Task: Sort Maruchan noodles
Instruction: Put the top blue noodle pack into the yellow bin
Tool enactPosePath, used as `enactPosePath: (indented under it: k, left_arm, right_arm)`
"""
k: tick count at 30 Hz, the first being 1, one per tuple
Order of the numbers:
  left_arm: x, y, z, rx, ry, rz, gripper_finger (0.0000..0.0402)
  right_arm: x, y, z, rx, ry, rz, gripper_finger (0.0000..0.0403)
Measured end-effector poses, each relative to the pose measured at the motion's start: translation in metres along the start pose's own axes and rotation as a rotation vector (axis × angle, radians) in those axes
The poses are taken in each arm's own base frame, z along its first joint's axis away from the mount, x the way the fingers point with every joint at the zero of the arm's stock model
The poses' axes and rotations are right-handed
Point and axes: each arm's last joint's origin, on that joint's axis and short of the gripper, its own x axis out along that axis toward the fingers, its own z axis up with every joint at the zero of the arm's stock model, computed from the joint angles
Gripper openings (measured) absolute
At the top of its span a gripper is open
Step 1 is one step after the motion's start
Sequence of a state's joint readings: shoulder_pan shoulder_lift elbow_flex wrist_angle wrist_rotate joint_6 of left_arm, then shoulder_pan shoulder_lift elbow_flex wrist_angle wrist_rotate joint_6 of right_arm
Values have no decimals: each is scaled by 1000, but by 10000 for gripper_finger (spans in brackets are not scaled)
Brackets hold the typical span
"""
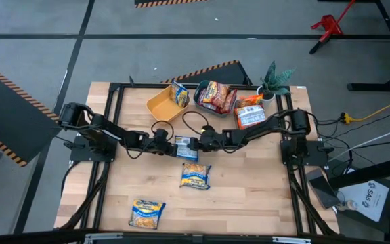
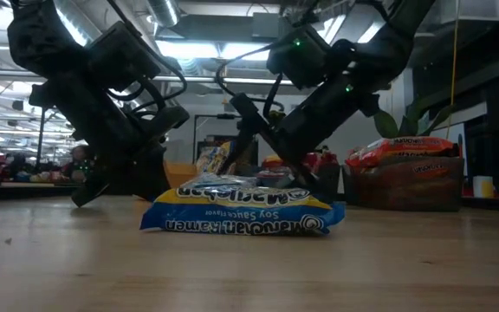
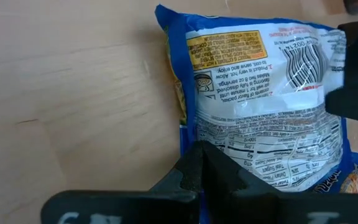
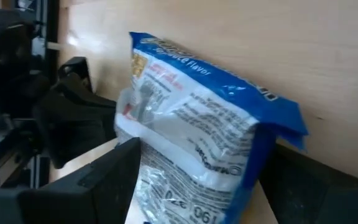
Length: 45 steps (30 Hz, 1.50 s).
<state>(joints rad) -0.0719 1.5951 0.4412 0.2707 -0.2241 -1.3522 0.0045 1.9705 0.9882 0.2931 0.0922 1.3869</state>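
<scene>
- The tabletop (image 1: 249, 196) is pale wood with visible plank seams, framed by dark metal rails.
- Both dark arms reach in from the side edges and meet near the tabletop's middle, over one blue-and-white packet (image 1: 186, 148) of glossy, crinkled plastic, a flat rectangle with its printed label side showing.
- The left gripper (image 1: 168, 144) has its fingers pressed together, its tip at the packet's edge (whether any film is pinched between them cannot be told).
- The right gripper (image 1: 196, 144) has its fingers spread wide, one on each side of the same packet, which stands tilted up between them in the right wrist view.
- A second yellow-and-blue packet (image 1: 195, 175) lies flat just nearer the front edge from the grippers; in the low view its puffed, wrinkled wrapper sits on the wood.
- A third yellow-and-blue packet (image 1: 146, 213) lies flat near the front left corner.
- Along the back edge, a yellow bin (image 1: 160, 105) of smooth plastic holds a yellow-and-blue packet (image 1: 179, 93) leaning on its wall.
- Beside it, a dark rounded bin (image 1: 200, 100) is heaped with red packets (image 1: 217, 95), shiny and rumpled.
- Toward the back right corner, orange packets (image 1: 250, 115) with white label patches are stacked (their container is mostly hidden).
- A small spiky green plant (image 1: 275, 78) stands at the back right corner.
</scene>
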Motion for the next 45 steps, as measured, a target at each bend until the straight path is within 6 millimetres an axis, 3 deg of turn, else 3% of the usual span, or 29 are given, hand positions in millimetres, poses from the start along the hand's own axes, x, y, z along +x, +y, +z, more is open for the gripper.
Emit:
enactPosePath:
  k: [5, 17, 22, 29, 33, 39, 45]
  left_arm:
    - [0, 0, 0, -2, 1, -7, 0]
    - [0, -5, 1, -1, 3, -32, 0]
    - [-8, -16, 3, 7, 63, -88, 0]
    - [-41, -30, 9, 4, 99, -165, 0]
    - [-65, -34, 13, 5, 82, -200, 0]
    - [-97, -32, 21, -6, 52, -244, 0]
    - [-127, -26, 28, -36, 11, -292, 0]
  right_arm:
    - [0, 1, 1, 2, 27, 16, 285]
    - [1, 6, 2, -27, 11, 80, 133]
    - [0, 10, -1, -28, 31, 119, 98]
    - [-4, 17, 0, -20, 66, 163, 119]
    - [-12, 29, 3, -28, 58, 204, 111]
    - [-29, 66, 27, -124, -2, 280, 103]
    - [-46, 102, 59, -301, -28, 165, 110]
